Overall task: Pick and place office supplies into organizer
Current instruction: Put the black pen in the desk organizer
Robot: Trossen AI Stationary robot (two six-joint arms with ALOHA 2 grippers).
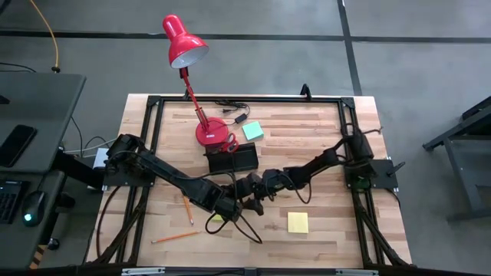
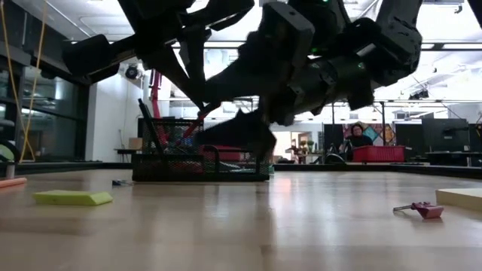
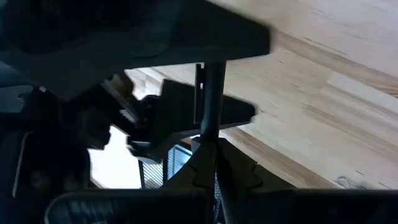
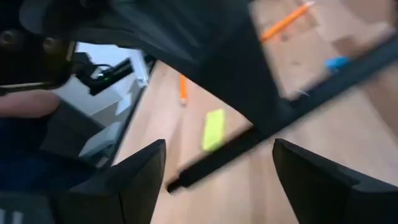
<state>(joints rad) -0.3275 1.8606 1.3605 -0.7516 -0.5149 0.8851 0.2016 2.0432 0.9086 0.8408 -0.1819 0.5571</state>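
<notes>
Black pen [image 3: 211,124], slim and dark, sits pinched aslant in the left gripper [image 3: 208,168], fingers pressed together on it, above the table's centre-front [image 1: 230,205]. Right gripper [image 4: 217,168] faces it at close range, fingers [image 4: 140,174] spread wide w/ the pen's shaft crossing between them but not yet touched; high view puts it [image 1: 257,190] just beside the left one.

Step in hand (judged): a mid-air handover, left to right, en route to the organizer [image 1: 232,159]. That tray sits at the lamp [image 1: 207,130] base, near both grippers, w/ red scissors [image 1: 229,142] at its far rim.

Other supplies on the table [image 1: 322,161]:
- teal pad [image 1: 252,130], beside the lamp base
- yellow pad [image 1: 298,222], front right
- pencils [image 1: 187,208], front left, well apart from the tray
- yellow-green piece [image 1: 217,218], just by the left gripper

Next move calls for (judged): right fingers to shut squarely on the shaft before the left lets go; then carry to the tray and lower the pen into a compartment. Risk: the pen slips or tilts if release comes early.
</notes>
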